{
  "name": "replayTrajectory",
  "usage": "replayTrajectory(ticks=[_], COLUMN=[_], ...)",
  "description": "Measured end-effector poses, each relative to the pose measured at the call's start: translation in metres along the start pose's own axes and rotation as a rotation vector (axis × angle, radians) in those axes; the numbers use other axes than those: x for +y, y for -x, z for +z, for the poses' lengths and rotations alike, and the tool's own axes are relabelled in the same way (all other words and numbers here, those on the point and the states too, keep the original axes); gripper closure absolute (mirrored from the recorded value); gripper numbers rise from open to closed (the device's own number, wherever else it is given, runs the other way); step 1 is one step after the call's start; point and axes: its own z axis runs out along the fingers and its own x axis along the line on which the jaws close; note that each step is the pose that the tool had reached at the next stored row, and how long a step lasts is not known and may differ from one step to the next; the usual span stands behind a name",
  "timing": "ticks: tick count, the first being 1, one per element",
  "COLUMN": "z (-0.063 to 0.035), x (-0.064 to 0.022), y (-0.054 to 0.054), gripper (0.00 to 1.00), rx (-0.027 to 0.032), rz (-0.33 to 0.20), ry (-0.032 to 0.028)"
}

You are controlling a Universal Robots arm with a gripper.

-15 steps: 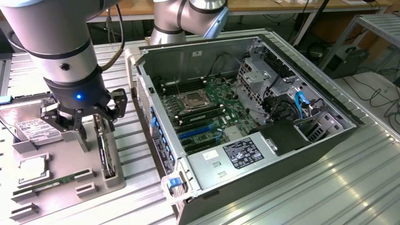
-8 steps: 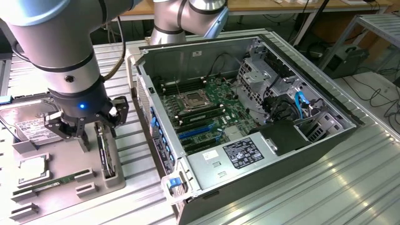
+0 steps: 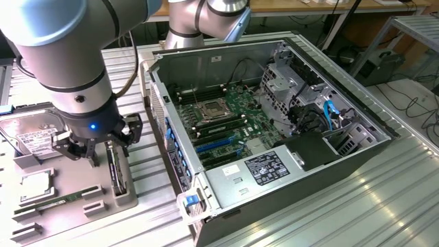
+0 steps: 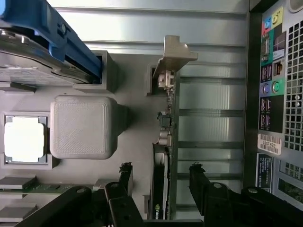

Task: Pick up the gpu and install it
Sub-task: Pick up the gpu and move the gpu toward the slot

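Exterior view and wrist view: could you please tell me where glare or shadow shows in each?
Exterior view: bright streaks glare off the ribbed metal table. Wrist view: the processor is washed out white, while the gpu lies partly in shadow.

Claw (image 4: 161, 174) above the tray (image 3: 72, 172)
The gpu (image 4: 164, 137) stands on edge in a tray slot between the claw's spread fingers (apart from both); the hard drive (image 3: 34, 135) and memory stick (image 3: 55, 203) lie to one side, the case (image 3: 199, 64) on the other.
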Motion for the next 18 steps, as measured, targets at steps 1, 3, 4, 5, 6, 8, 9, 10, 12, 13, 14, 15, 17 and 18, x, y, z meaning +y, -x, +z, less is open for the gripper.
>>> replayTrajectory(ticks=[1,3,4,5,6,8,9,10,12,13,14,15,17,18], z=[0.0016,0.0042,0.0043,0.0046,0.0052,0.0094,0.0109,0.0122,0.0151,0.0167,0.0181,0.0190,0.0193,0.0194], x=[-0.0003,-0.0005,-0.0005,-0.0005,-0.0005,-0.0006,-0.0007,-0.0007,-0.0008,-0.0009,-0.0010,-0.0010,-0.0011,-0.0011], y=[0.000,-0.001,-0.001,-0.001,-0.001,-0.001,-0.001,-0.001,-0.001,-0.001,-0.001,-0.001,-0.001,-0.001], gripper=[0.40,0.40,0.40,0.40,0.40,0.40,0.40,0.40,0.40,0.40,0.40,0.40,0.41,0.48], rx=[0.0003,0.0006,0.0005,0.0005,0.0004,0.0007,0.0010,0.0013,0.0015,0.0016,0.0016,0.0017,0.0019,0.0020], rz=[-0.001,-0.002,-0.002,-0.002,-0.002,-0.002,-0.002,-0.002,-0.002,-0.002,-0.002,-0.002,-0.002,-0.002], ry=[-0.0002,-0.0011,-0.0020,-0.0027,-0.0027,-0.0044,-0.0054,-0.0061,-0.0072,-0.0077,-0.0083,-0.0087,-0.0091,-0.0091])
